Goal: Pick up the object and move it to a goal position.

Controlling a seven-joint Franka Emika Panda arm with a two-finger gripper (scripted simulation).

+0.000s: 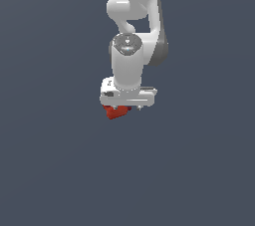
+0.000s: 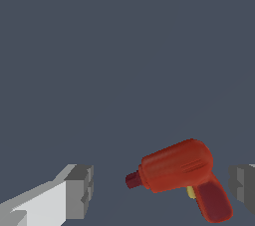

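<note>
The red drill-shaped object [image 2: 182,172] lies between the gripper's [image 2: 162,190] wide-spread fingers [image 2: 79,190], apparently untouched; in the exterior view it shows just under the arm [image 1: 130,60].

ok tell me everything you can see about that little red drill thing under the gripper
The red drill looks like a toy power drill in smooth red plastic: a rounded body, a short darker nose, a darker handle angled off it, and a small yellow trigger. In the wrist view it sits between the two grey fingers, with gaps on both sides, so nothing visibly grips it. In the exterior view it shows just below the gripper, partly hidden.
</note>
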